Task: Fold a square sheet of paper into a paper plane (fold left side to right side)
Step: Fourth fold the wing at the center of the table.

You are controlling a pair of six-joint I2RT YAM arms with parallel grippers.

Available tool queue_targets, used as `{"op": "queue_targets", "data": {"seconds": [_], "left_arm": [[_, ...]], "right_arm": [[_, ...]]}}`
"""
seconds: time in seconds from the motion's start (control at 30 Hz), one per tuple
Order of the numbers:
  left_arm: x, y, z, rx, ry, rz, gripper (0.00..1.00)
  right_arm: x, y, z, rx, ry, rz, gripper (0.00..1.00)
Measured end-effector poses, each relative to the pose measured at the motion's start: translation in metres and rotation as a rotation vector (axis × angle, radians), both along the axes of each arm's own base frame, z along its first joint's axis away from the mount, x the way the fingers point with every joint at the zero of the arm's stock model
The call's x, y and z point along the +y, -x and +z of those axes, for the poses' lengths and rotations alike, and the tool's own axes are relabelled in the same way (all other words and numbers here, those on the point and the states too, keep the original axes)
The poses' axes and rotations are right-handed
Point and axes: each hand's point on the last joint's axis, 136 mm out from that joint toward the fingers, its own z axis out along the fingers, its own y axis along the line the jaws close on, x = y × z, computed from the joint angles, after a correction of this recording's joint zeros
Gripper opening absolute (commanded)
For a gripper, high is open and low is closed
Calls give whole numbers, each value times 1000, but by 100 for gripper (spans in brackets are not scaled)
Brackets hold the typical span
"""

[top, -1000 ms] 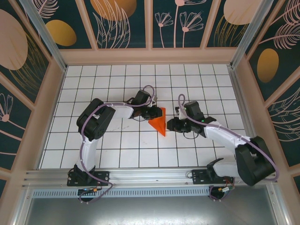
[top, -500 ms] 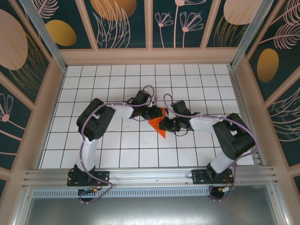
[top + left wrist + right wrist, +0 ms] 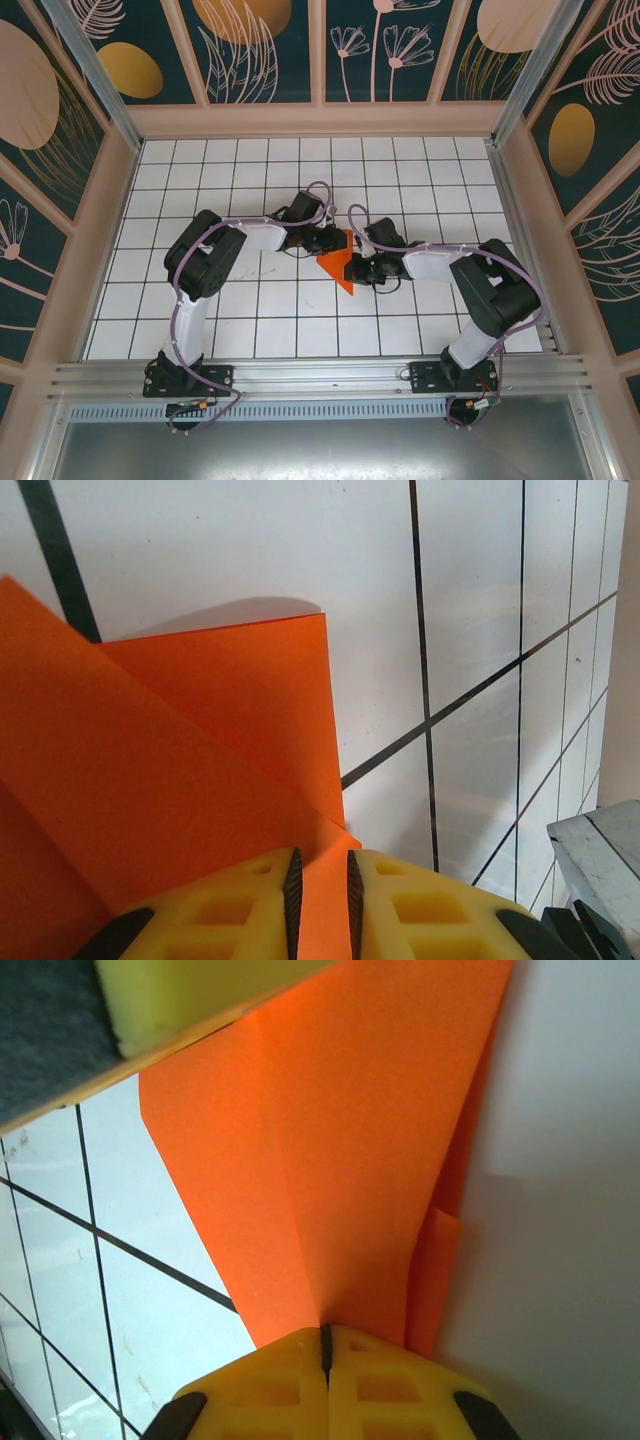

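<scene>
The left claw (image 3: 320,868) is part open over the folded paper (image 3: 180,770). The right claw (image 3: 326,1338), fingers pressed fully together, pinches the paper's right side at mid-table (image 3: 230,310).

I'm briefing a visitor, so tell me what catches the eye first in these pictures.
The bright orange paper, folded to a point, lies mid-way across the white grid table. Both arms meet at it: the left tool stands over it with its yellow fingers apart, and the right tool is shut on it from the opposite side.
</scene>
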Motion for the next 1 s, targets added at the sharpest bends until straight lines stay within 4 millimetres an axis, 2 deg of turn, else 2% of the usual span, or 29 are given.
{"op": "queue_targets", "data": {"seconds": [0.17,0.23,0.4,0.5,0.77,1.0], "left_arm": [[6,-6,3,-33,-32,16,26],[13,-13,11,-70,-42,36,26],[24,-16,57,-180,22,45,23],[20,-6,72,-211,89,13,20],[0,42,41,-108,143,-79,16],[-4,48,30,-74,154,-84,15]], "right_arm": [[-1,1,-1,-14,6,-3,0],[-2,1,-1,-18,4,-3,0],[-1,1,-1,-21,2,-2,0],[-1,1,-2,-23,6,-3,0],[0,1,-2,-28,13,-1,0],[0,1,-2,-30,22,0,0]]}}
